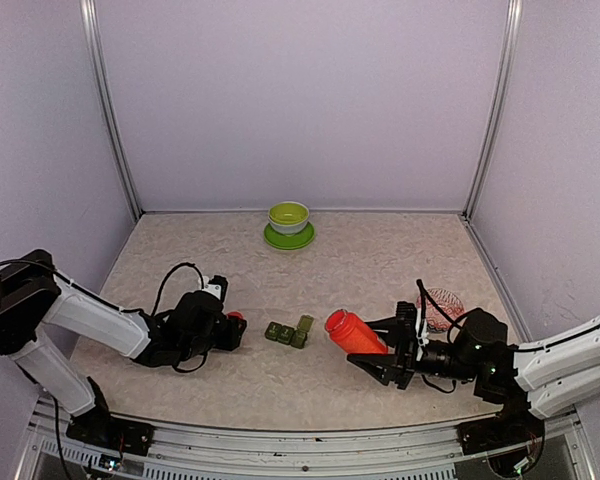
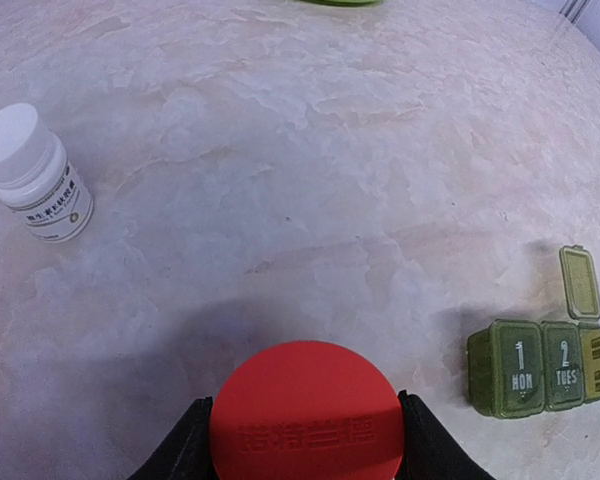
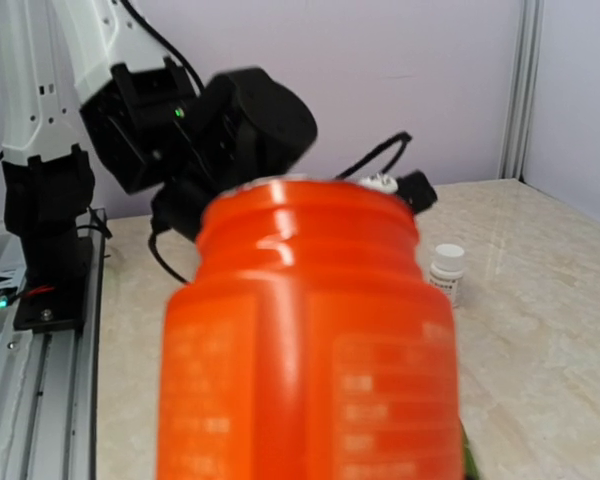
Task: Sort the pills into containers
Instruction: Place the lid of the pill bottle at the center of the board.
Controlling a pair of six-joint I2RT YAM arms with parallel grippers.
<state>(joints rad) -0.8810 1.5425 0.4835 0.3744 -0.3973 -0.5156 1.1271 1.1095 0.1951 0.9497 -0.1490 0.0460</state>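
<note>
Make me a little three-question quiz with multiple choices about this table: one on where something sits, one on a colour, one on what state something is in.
1. Where does the small dark green plastic strip of three pill compartments lie?
A. at the far back edge
B. in the middle, between the two pincers
C. at the far left edge

2. What colour is the round plastic cap gripped by the left pincer?
A. white
B. blue
C. red

3. How do the strip's lids stand?
A. all shut
B. one open, two shut
C. all open

Answers:
1. B: the top view shows it between the left pincer and the right pincer, which holds the orange-red plastic bottle.
2. C: the left wrist view shows a red disc between the fingers.
3. B: the end lid is flipped back, while MON and TUES lie shut.
</note>
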